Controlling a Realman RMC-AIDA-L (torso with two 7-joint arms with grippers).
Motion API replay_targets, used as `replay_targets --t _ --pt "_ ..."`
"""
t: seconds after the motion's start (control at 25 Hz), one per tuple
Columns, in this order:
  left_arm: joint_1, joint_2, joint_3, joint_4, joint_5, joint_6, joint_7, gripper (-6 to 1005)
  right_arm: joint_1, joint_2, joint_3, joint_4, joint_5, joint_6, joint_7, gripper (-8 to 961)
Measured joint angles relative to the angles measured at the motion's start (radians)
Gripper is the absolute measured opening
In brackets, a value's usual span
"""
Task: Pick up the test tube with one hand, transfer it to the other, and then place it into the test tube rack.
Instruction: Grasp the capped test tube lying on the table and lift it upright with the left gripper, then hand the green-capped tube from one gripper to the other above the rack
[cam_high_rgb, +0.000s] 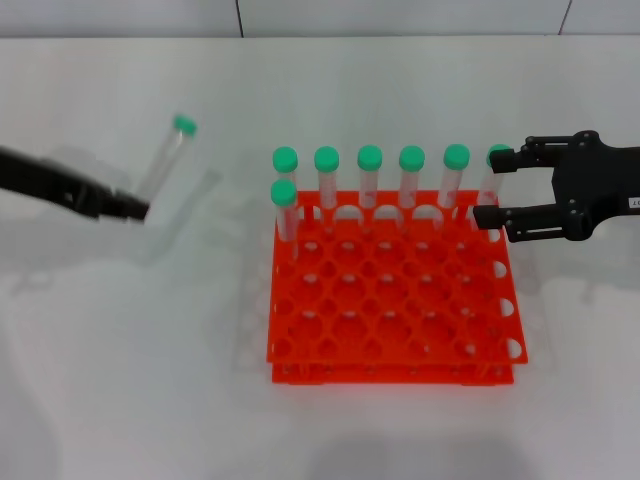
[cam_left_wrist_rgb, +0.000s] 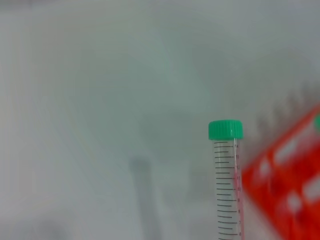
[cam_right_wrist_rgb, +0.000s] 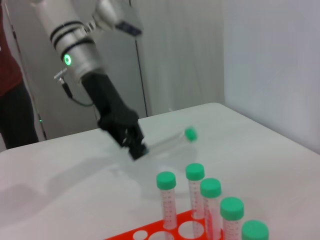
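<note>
My left gripper (cam_high_rgb: 136, 210) is shut on the lower end of a clear test tube (cam_high_rgb: 164, 165) and holds it tilted above the table, left of the rack, its green cap up and away from me. The tube also shows in the left wrist view (cam_left_wrist_rgb: 226, 190) and in the right wrist view (cam_right_wrist_rgb: 167, 142), where the left gripper (cam_right_wrist_rgb: 137, 150) holds it. The orange-red test tube rack (cam_high_rgb: 390, 300) stands in the middle. My right gripper (cam_high_rgb: 495, 187) is open at the rack's back right corner, its fingers over the last tube (cam_high_rgb: 489, 190) there.
Several green-capped tubes (cam_high_rgb: 369, 175) stand in the rack's back row, and one (cam_high_rgb: 284, 205) stands in the second row at the left. They also show in the right wrist view (cam_right_wrist_rgb: 210, 200). The white table (cam_high_rgb: 120, 350) has bare surface left of and in front of the rack.
</note>
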Motion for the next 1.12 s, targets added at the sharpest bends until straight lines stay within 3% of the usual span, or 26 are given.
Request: replay_targets --t 0.28,0.64,0.8,1.12 --pt "0.071 0.034 -0.037 0.048 -0.354 -0.110 0.111 204 0.000 -0.001 0.010 0.000 0.014 0.012 -0.003 755" --pt "0.053 0.027 -0.040 -0.070 -0.577 -0.247 0.238 208 0.000 -0.004 0.024 -0.001 0.041 0.029 -0.023 754" --pt "0.041 0.017 -0.039 -0.101 -0.664 -0.282 0.255 210 0.000 -0.004 0.038 0.000 0.042 0.029 -0.024 754" --pt "-0.023 -0.028 -0.032 -0.197 -0.734 -0.363 0.317 214 -0.002 -0.002 0.061 -0.008 0.042 0.031 -0.024 755"
